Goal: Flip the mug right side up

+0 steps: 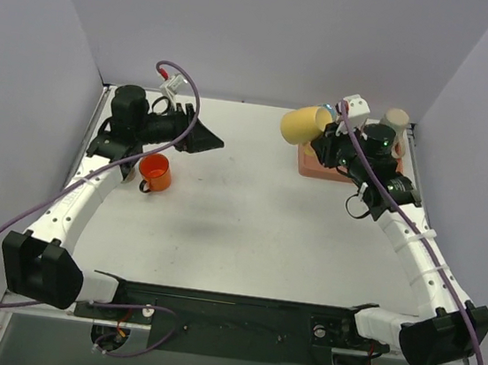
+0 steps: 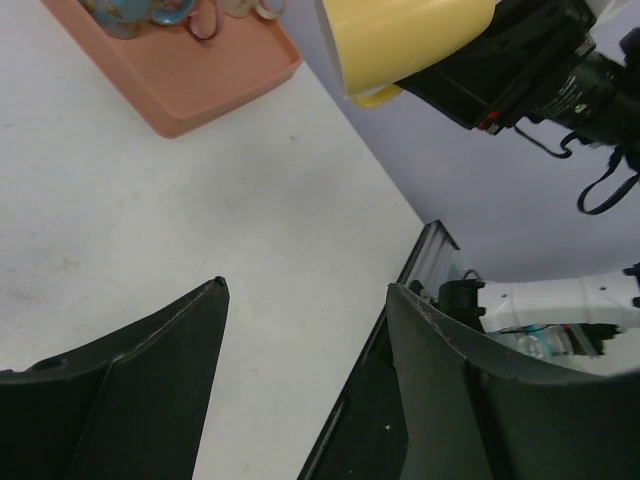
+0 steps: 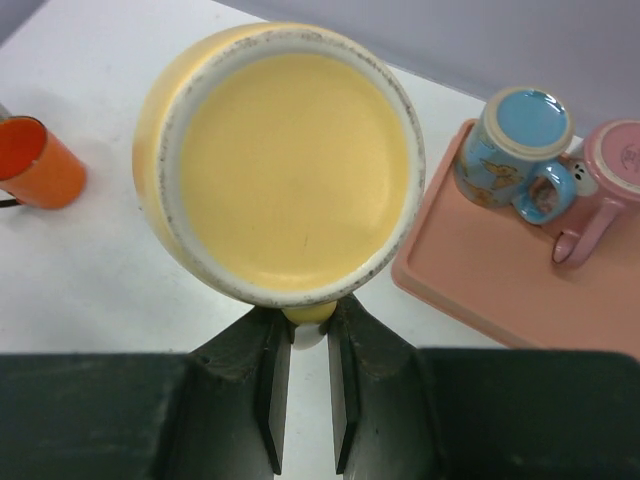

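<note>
**A:** Pale walls (image 1: 271, 34) close in a white surface (image 1: 246, 236), and the yellow mug (image 3: 290, 165) hangs in the air a little right of the middle, clear of the surface and just beside the pink tray (image 3: 470, 280). What worries you?

**B:** The hold. The right gripper (image 3: 308, 330) is pinched narrow on the handle (image 3: 308, 312) alone. The whole body sticks out past the fingertips, with what looks like its flat base facing the wrist camera. I think a mug held that way could swing around the pinch point as the wrist rolls it over.

**A:** And if it swings?

**B:** Then it may land crooked or slide out of the fingers. It is tilted on its side in the overhead view, so most of the turn is probably yet to be done.

**A:** Anything close enough to hit?

**B:** 3 mugs stand on the tray, a blue mug (image 3: 522, 150), a pink mug and a beige mug, with the blue one nearest. Setting the yellow mug down on the tray's raised rim could leave it rocking. A drop near that edge could knock the blue one.

**A:** What about the other arm?

**B:** The left gripper (image 2: 305, 390) is spread wide and holds nothing. It sits just left of the middle, near an orange mug (image 1: 156, 173). I see little chance of the arms colliding unless one of them crosses the middle.

**A:** So the safest spot is?

**B:** Bare surface left of the tray, I'd guess. The mug should be fully upright before the fingers let go.
</note>
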`<state>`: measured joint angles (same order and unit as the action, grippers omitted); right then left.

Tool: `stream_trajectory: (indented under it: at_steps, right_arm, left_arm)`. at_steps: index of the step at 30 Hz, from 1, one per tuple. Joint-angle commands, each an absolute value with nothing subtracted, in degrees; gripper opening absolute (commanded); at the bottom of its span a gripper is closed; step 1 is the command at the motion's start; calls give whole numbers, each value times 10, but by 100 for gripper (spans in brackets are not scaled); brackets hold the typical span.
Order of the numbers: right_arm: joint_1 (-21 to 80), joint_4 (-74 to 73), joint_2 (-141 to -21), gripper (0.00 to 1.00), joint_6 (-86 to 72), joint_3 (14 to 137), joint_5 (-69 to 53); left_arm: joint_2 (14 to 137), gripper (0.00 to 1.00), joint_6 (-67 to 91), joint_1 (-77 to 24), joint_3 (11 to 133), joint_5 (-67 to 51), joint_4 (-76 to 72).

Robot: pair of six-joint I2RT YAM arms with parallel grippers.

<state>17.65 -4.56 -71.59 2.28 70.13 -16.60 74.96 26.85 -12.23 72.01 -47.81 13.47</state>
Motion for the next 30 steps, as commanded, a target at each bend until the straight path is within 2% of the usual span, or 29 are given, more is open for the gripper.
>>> stream_trajectory:
  at_steps: [1,10,15,22,30]
  right_arm:
    - [191,93,-659,0,-66,684,-193]
    - [257,170,-632,0,-125,657,-224]
    - [270,227,-635,0,-160,657,-241]
    - [276,306,-674,0,-248,673,-302]
    - [305,303,-722,0,-275,704,-340]
  left_arm:
    - [776,74,454,-140,715,-553,-79]
    - [791,78,535,-161,727,-558,-142]
    - [795,77,601,-162,716,-564,-224]
    - [800,77,642,-168,708,-558,-297]
    - [797,80,650,-171,720,-556,-318]
